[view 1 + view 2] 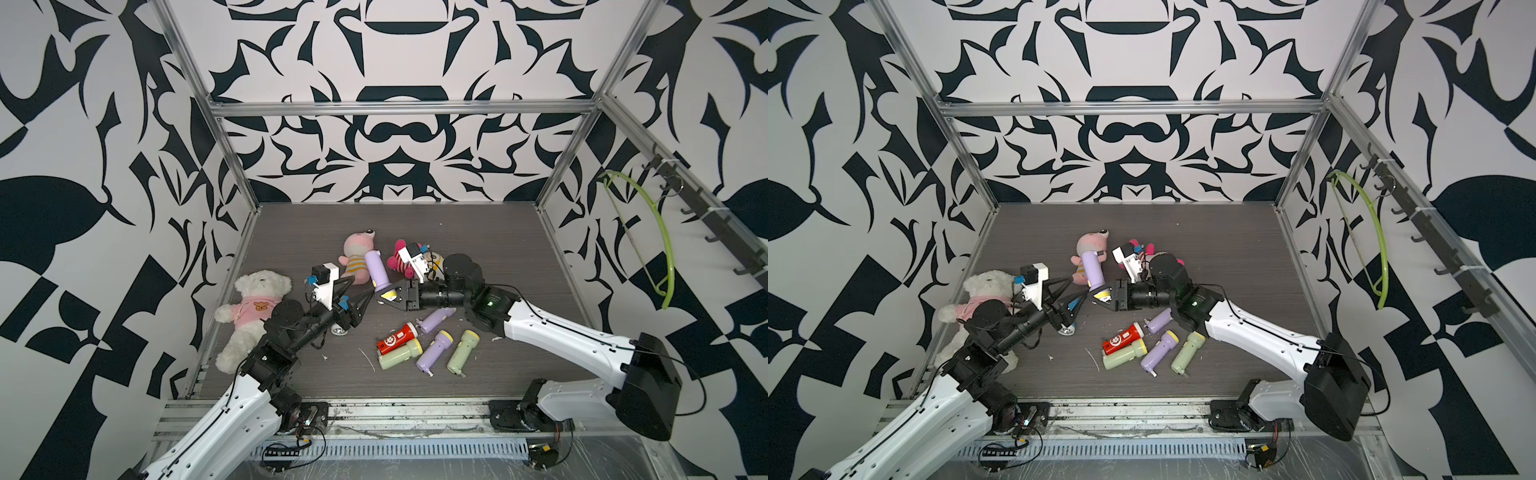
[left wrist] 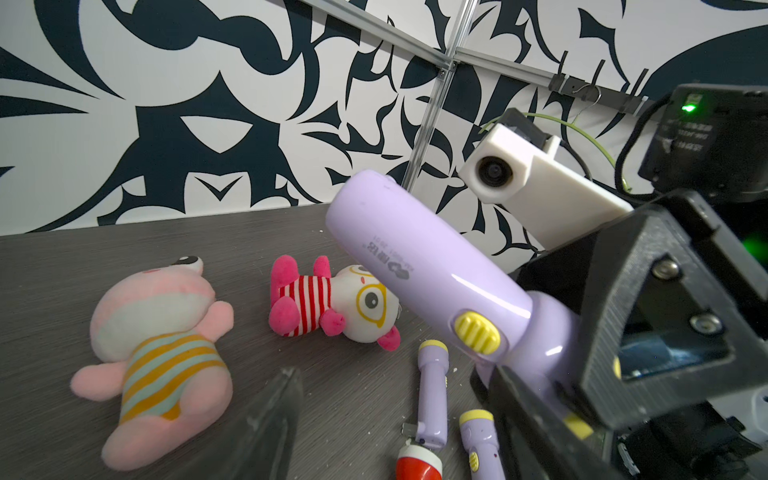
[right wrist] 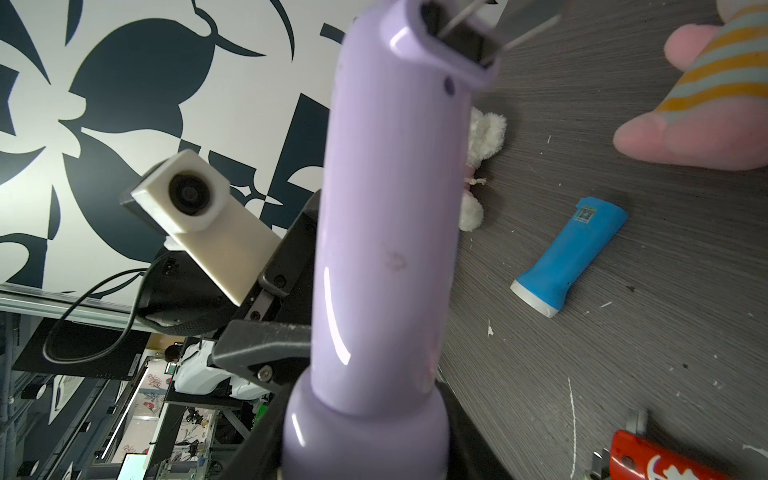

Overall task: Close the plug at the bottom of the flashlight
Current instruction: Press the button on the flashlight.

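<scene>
**Top views.** The right gripper (image 1: 388, 296) has its fingers closed on the wide head of a lilac flashlight (image 1: 376, 268) and holds it clear of the counter (image 1: 478, 241), near the middle. The barrel is tilted, with its tail toward the back wall, and is seen against the pink plush (image 1: 355, 255). A small dark piece juts from the tail, too small here to read. The left gripper (image 1: 362, 286) stands just beside the head, its fingers spread apart and holding nothing. Both top views show the same arrangement.

**Left wrist.** The flashlight (image 2: 436, 270) has a smooth, glossy lilac barrel with faint printed lettering along it. A ribbed yellow switch (image 2: 478, 332) sits where the barrel widens into the head. The tail looks rounded from this side, and the plug is not visible. One left finger is a blur in the foreground, apart from the flashlight. The other runs below the head, and I cannot tell whether it touches.

**Right wrist.** The barrel carries a faint scuff at mid-length. At the tail, the plug (image 3: 453, 41) stands open. A lilac piece is turned out from the end, showing a dark recess and thin metal prongs. A blue flashlight (image 3: 569, 257) and part of a red flashlight (image 3: 665, 461) lie on the counter.
</scene>
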You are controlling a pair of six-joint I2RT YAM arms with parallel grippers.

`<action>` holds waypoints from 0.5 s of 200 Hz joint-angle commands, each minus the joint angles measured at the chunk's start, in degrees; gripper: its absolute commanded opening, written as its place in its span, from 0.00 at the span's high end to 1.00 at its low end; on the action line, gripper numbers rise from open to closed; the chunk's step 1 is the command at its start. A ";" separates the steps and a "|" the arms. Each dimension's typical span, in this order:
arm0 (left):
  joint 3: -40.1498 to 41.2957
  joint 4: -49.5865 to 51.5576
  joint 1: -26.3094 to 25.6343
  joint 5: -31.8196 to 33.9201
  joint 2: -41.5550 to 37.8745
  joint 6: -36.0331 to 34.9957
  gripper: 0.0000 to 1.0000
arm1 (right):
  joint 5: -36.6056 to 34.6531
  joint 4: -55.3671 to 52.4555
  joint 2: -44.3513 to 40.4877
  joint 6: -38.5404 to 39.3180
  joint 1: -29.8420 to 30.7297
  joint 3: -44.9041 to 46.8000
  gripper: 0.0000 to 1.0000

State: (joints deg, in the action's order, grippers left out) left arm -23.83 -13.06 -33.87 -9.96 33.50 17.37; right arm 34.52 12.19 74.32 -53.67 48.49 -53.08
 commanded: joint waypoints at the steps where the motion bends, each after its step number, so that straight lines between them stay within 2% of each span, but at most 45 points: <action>1: 0.38 -2.15 -0.10 -0.90 -0.46 0.68 0.25 | 0.92 4.00 -0.32 0.22 0.09 -2.86 1.00; 100: -1.70 -4.24 0.01 0.37 4.78 -2.42 0.25 | 1.00 3.46 -1.08 0.52 0.03 -2.38 1.00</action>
State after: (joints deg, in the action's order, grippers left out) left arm -23.86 -15.25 -33.87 -9.89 38.09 16.29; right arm 34.57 12.16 74.32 -53.67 48.47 -53.19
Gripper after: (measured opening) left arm 0.753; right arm 0.473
